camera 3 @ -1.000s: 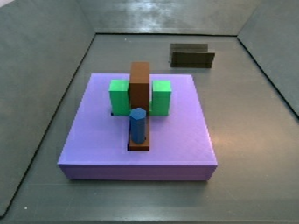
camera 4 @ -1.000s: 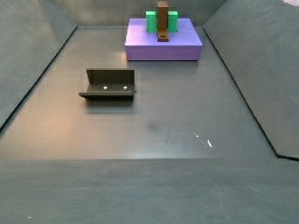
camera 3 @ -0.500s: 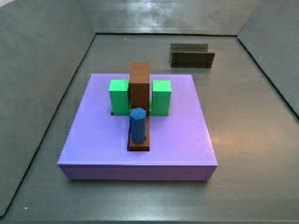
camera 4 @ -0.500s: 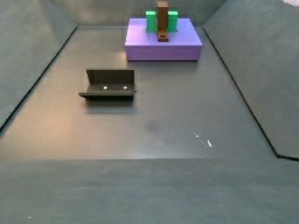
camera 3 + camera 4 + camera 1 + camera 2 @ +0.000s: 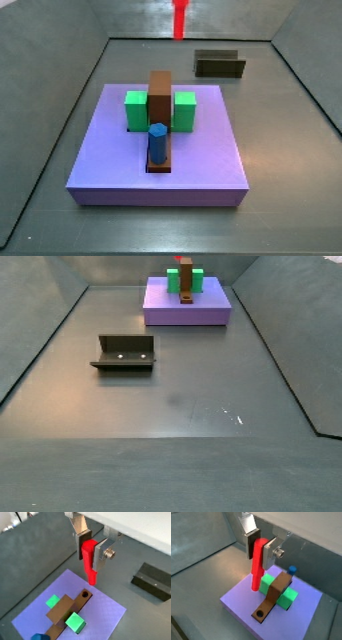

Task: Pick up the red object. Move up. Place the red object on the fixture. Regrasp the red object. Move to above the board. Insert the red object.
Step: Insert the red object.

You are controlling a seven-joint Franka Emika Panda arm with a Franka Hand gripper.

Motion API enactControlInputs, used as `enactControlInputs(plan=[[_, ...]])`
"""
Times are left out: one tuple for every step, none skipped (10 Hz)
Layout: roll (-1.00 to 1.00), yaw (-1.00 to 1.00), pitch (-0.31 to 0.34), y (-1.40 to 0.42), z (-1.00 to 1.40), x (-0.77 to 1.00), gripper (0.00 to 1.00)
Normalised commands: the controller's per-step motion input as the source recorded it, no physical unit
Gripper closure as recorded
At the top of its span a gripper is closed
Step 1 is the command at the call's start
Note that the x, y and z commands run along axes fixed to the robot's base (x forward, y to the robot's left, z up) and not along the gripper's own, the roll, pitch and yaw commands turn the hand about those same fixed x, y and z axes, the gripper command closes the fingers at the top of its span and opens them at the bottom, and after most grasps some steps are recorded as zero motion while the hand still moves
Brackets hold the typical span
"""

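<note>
Wrist views: claw (image 5: 91,543) closed on the red object (image 5: 89,560), silver plates clamping the peg's upper part, its long lower end hanging free.
Below the peg, wrist views: board (image 5: 244,602) directly underneath; brown bar (image 5: 272,597) with a round hole (image 5: 258,615) at its near end, flanked by green blocks (image 5: 278,587); blue peg (image 5: 292,570) at the bar's far end.
Fixture, wrist view: fixture (image 5: 155,582) stands on the grey floor, well apart from the board, empty.
Side view facing the board: red object (image 5: 179,17) shows at the top edge, above and behind the board (image 5: 201,170); half a second ago this view held no red at all.
Side view from afar: red tip (image 5: 185,260) just visible above the green blocks (image 5: 175,277); fixture (image 5: 124,353) vacant in the foreground; claw itself out of frame.
Change: peg has only now come into both side views, carried high.
Meaning for the task: regrasp looks finished; the arm is likely arriving above the board, insertion into the bar's hole not yet begun.
Risk: peg tip must line up with the hole.
</note>
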Motion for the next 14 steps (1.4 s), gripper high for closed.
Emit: enactControlInputs(plan=[[-0.05, -0.08, -0.253, 0.0, -0.77, -0.14, 1.0], [0.0, 0.0, -0.254, 0.0, -0.79, -0.3, 1.0], [0.04, 0.0, -0.226, 0.0, -0.83, -0.14, 1.0], [0.08, 0.0, -0.244, -0.03, -0.76, -0.14, 1.0], [0.03, 0.0, -0.003, 0.0, -0.5, 0.0, 1.0], [0.08, 0.0, 0.123, -0.02, -0.42, 0.21, 1.0], [0.14, 0.0, 0.25, -0.04, -0.39, 0.17, 1.0], [0.11, 0.0, 0.301, 0.0, -0.23, 0.05, 1.0], [0.0, 0.01, 0.23, 0.0, 0.0, 0.0, 1.0], [-0.09, 0.0, 0.131, 0.0, 0.07, 0.0, 1.0], [-0.22, 0.0, 0.004, 0.0, 0.24, -0.14, 1.0], [-0.1, -0.03, 0.021, 0.0, 0.02, -0.07, 1.0], [-0.05, -0.04, 0.01, 0.0, -0.05, 0.0, 1.0], [-0.03, -0.02, 0.004, 0.0, -0.1, -0.02, 1.0]])
